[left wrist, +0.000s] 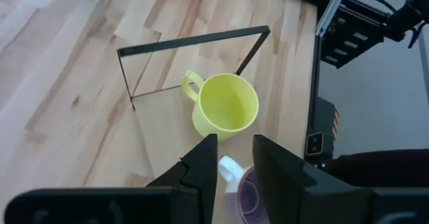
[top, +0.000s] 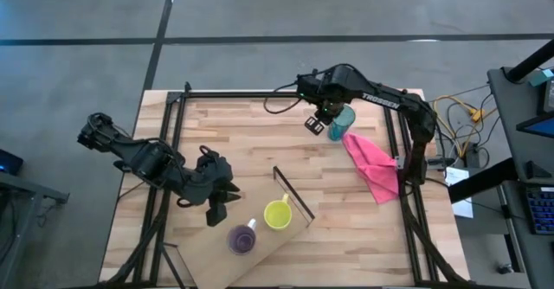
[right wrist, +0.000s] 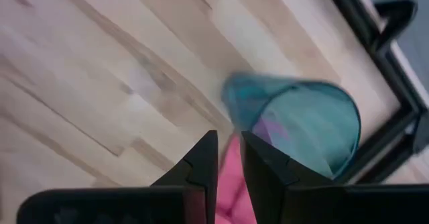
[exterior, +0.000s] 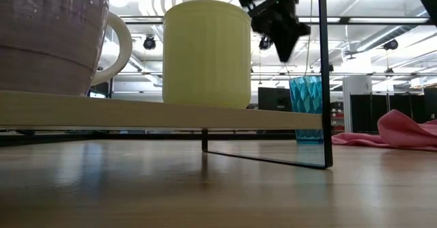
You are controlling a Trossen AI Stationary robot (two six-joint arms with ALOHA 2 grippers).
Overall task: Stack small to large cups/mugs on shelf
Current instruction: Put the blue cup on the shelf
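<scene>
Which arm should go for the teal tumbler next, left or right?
Likely the right: its pincer hovers beside the teal tumbler, jaws nearly closed. The left pincer sits by the shelf, near the yellow mug and purple cup.

The high view looks straight down on the whole table [top: 260,133]. The low view sits at tabletop level right against the shelf [exterior: 157,112], facing level across toward the room; the yellow mug [exterior: 207,54] fills it close up, the teal tumbler [exterior: 306,108] farther off. That mug lies at 6 o'clock in the high view [top: 278,214], the tumbler at 3 o'clock [top: 342,123]. The left wrist view looks down on the mug [left wrist: 224,106] from near; the right wrist view hangs just over the tumbler [right wrist: 301,127].
</scene>
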